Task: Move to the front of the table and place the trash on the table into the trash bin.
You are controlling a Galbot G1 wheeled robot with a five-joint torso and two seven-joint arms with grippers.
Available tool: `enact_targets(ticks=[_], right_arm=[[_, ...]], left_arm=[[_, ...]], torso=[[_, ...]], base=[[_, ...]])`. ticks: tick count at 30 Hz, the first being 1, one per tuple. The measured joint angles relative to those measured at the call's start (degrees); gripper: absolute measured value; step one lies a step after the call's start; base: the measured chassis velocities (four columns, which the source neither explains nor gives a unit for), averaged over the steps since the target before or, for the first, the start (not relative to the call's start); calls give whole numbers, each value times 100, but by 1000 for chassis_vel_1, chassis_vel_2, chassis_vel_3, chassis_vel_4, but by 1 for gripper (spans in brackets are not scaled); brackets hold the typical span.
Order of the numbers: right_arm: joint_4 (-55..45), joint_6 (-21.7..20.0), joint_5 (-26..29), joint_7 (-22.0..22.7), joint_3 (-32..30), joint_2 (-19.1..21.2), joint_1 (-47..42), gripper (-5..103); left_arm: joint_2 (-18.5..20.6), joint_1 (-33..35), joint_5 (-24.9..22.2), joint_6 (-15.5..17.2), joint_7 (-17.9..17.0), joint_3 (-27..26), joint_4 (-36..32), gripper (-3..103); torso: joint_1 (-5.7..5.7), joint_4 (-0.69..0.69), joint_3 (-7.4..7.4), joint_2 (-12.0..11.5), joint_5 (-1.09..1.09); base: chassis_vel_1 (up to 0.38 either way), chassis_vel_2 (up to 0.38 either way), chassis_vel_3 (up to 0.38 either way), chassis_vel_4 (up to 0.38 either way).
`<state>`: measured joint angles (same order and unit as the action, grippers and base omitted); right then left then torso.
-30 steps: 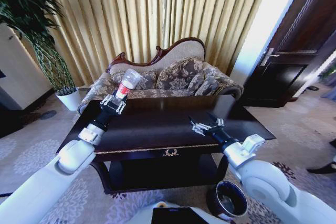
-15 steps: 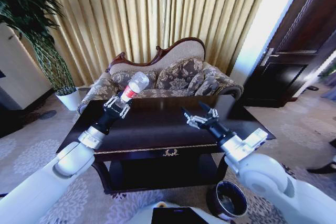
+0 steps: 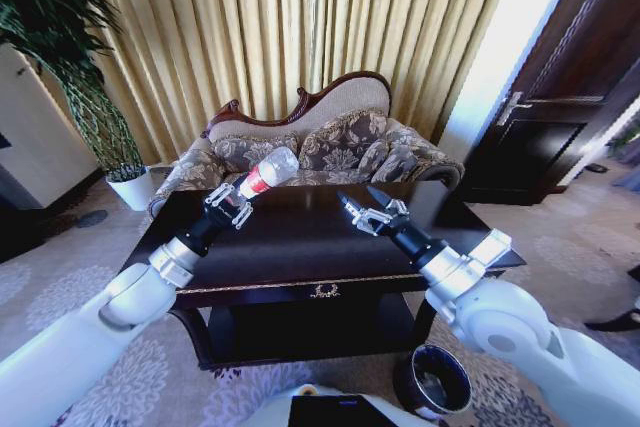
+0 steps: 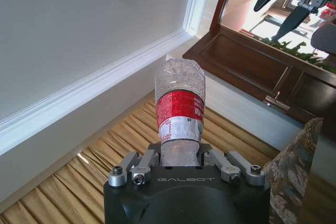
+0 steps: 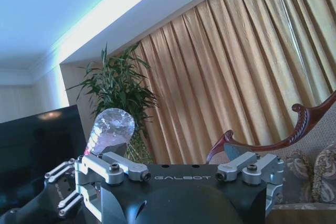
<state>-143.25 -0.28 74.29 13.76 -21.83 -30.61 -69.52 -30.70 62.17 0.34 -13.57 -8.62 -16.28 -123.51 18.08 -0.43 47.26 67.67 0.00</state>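
At the far left stands a plant (image 3: 50, 47) in a white pot (image 3: 133, 189), against gold curtains (image 3: 300, 27). The left arm reaches forward over the left part of the table (image 3: 290, 247), and the left gripper (image 3: 232, 203) is raised above the tabletop, its jaws closed on the neck end of the bottle (image 3: 268, 171). The bottle is clear with a red label and tilts up and to the right, its base pointing toward the sofa (image 3: 330, 152) behind the table. In the left wrist view the bottle (image 4: 180, 108) sticks straight out from between the fingers (image 4: 137, 167), the red label just beyond them; its cap is hidden inside the grip, so I cannot tell whether it is on. To the right, the right gripper (image 3: 366, 210) is held above the middle of the table, near the bottle but apart from it, with its jaws spread wide and nothing between them. In the right wrist view the bottle's base (image 5: 111, 128) shows past the right gripper's fingers (image 5: 119, 169). The visible tabletop is dark and glossy, with gold trim along its front edge. The bin (image 3: 435, 379) sits on the carpet at lower right, beside the table's front right corner, under the right arm. A dark wooden door (image 3: 570, 97) fills the far right.
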Motion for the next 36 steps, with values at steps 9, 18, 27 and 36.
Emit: enact_targets(ticks=[9, 18, 27, 36], right_arm=[[0, -35, 324, 3, 11, -32, 168, 100], [1, -71, 305, -40, 1, -125, 85, 100], [1, -73, 205, -88, -112, -104, 78, 100], [0, -105, 106, -149, -52, -105, 103, 100]], left_arm=[[-20, -740, -103, 125, 20, 858, 6, 32], [-76, -1574, -129, 273, -19, 1882, 64, 32], [-46, -1944, -246, 408, -21, 2373, 43, 32], [-91, -2754, -419, 581, -48, 3021, 40, 32]], torso=[[0, 1, 0, 0, 0], [0, 0, 0, 0, 1], [0, 1, 0, 0, 0], [0, 0, 0, 0, 1]], base=[[0, 0, 0, 0], [0, 0, 0, 0], [0, 0, 0, 0], [0, 0, 0, 0]])
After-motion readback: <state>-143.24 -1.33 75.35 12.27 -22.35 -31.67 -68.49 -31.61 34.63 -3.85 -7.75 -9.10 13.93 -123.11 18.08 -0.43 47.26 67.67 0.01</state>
